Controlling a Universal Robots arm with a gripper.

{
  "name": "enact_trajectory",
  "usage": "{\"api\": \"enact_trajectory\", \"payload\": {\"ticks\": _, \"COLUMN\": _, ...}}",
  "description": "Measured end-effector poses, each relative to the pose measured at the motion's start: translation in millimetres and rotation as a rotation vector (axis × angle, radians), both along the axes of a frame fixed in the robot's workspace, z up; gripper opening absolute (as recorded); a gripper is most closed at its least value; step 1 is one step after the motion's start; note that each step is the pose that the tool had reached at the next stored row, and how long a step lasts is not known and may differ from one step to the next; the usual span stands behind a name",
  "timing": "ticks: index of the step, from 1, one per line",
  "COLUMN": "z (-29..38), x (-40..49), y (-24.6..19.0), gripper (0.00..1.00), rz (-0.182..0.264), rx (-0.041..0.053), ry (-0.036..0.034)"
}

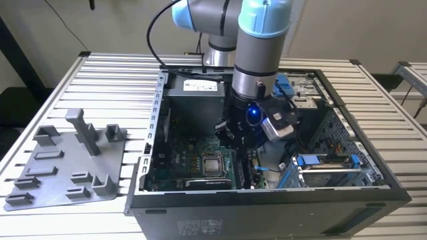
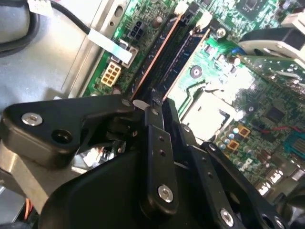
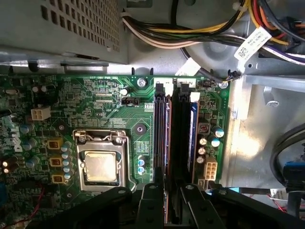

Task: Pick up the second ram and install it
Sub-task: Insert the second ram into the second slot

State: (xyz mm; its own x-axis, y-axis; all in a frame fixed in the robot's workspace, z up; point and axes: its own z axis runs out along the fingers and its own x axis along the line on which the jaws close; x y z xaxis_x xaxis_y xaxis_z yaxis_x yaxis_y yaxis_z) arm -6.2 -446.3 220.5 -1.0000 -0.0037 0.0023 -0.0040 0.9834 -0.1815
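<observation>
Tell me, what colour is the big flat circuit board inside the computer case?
Green motherboard, clearest in the first wrist view.

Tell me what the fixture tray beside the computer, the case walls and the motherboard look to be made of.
Fixture tray: probably plastic, matte grey, with blocky moulded-looking posts and no shine.
Case walls: most likely sheet metal, bare grey with a dull sheen, punched holes and folded edges.
Motherboard: typical circuit board laminate, glossy green coating with fine traces and soldered parts.

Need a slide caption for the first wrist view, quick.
Claw low over the motherboard, set on a ram standing in its slot beside the CPU socket.
</observation>
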Motion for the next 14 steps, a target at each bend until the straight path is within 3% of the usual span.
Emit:
{"api": "enact_trajectory", "payload": {"ticks": 6, "z": 24.2, "x": 0.0, "y": 0.0, "gripper": 0.22, "rz": 0.0, "rx": 0.0021, "ry": 0.0002}}
{"api": "enact_trajectory", "payload": {"ticks": 11, "z": 25.2, "x": 0.0, "y": 0.0, "gripper": 0.22, "rz": 0.0, "rx": 0.0071, "ry": 0.0001}}
{"api": "enact_trajectory", "payload": {"ticks": 12, "z": 25.3, "x": 0.0, "y": 0.0, "gripper": 0.13, "rz": 0.0, "rx": 0.0072, "ry": 0.0001}}
{"api": "enact_trajectory", "payload": {"ticks": 14, "z": 25.3, "x": 0.0, "y": 0.0, "gripper": 0.11, "rz": 0.0, "rx": 0.0072, "ry": 0.0002}}
